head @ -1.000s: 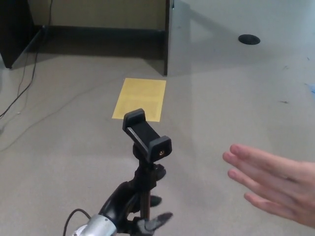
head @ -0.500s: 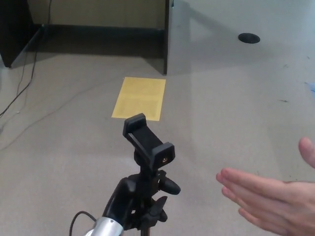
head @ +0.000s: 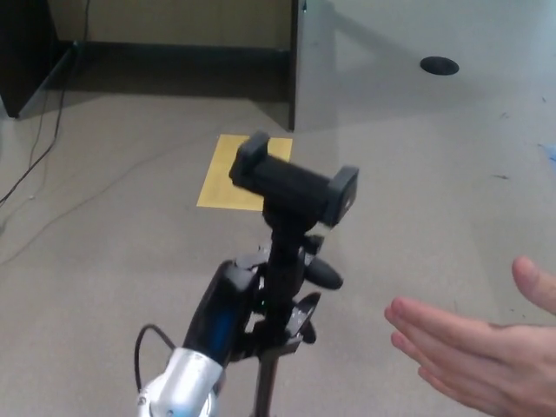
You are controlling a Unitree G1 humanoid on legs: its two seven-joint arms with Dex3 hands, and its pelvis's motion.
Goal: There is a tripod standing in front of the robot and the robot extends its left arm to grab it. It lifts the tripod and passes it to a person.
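The black tripod (head: 285,252) with a phone clamp head (head: 294,184) stands upright in the lower middle of the head view. My left hand (head: 261,304) is shut on its stem just below the clamp, fingers wrapped around it. The silver left forearm (head: 178,391) comes in from the bottom edge. A person's open hand (head: 473,347) reaches in from the lower right, palm up, a short way right of the tripod and not touching it. My right hand is out of sight.
A yellow sheet (head: 236,178) lies on the grey floor behind the tripod. The floor, with a dark round cover in it, stretches flat to the back right. Cables (head: 52,148) run along the floor at left.
My left hand has raised the tripod higher and its clamp head has turned sideways and moved right. The person's hand has stayed low at the right, open.
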